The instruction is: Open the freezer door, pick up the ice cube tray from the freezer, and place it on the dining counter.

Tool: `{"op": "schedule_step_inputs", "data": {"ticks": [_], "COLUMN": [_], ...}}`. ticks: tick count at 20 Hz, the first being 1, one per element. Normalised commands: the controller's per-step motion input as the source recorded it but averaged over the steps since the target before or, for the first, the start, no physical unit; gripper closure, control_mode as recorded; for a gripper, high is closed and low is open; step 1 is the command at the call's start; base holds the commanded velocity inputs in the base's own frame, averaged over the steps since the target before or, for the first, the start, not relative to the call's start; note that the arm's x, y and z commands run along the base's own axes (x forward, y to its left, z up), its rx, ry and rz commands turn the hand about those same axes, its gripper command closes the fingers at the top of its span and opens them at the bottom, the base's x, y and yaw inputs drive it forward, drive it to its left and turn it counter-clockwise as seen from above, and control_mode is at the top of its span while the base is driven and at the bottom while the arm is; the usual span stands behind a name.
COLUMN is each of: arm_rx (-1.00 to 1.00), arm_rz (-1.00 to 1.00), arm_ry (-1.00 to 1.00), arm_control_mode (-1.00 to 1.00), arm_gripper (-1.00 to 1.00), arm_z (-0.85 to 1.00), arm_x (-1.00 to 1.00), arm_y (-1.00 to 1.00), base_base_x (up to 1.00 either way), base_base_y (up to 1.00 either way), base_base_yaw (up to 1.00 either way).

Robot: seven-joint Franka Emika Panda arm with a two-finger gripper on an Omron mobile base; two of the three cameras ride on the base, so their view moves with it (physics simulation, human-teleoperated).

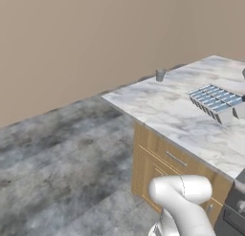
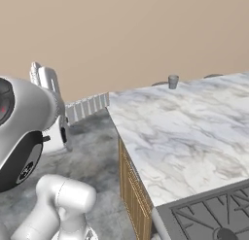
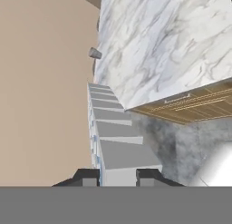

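Hand view: ridged blue-grey ice cube tray (image 3: 115,141) beside veined marble dining counter (image 3: 163,41).

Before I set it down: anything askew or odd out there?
Nothing stands out. The ice cube tray is clamped endwise in the gripper, jutting toward the dining counter. A small grey cup stands upright near its far edge.

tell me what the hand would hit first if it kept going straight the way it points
Likely nothing soon: the hand, shut on the ice cube tray, points past the dining counter corner toward the beige wall. Depth is unclear.
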Motion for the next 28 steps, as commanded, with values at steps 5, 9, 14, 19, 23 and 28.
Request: {"op": "schedule_step_inputs", "data": {"ticks": [5,9,14,19,23,28], "arm_rx": [0.02,0.01,0.0,0.02,0.01,0.01], "arm_rz": [-0.18,-0.16,-0.08,-0.01,0.0,0.0], "arm_ry": [0.05,0.13,0.04,0.0,0.0,0.0], "arm_control_mode": [-1.0,-1.0,-1.0,-1.0,-1.0,-1.0], "arm_gripper": [1.0,1.0,1.0,1.0,1.0,1.0], "arm_z": [-0.24,-0.55,-0.59,-0.44,-0.39,-0.12], "arm_x": [0.55,0.91,0.76,0.5,0.38,0.39], "arm_y": [-0.16,-0.38,-0.57,-0.54,-0.41,-0.16], "base_base_x": [0.1,0.0,0.0,0.0,0.0,0.0], "base_base_y": [0.0,0.0,0.0,0.0,0.0,0.0], "base_base_yaw": [-0.05,0.0,0.0,0.0,0.0,0.0]}}
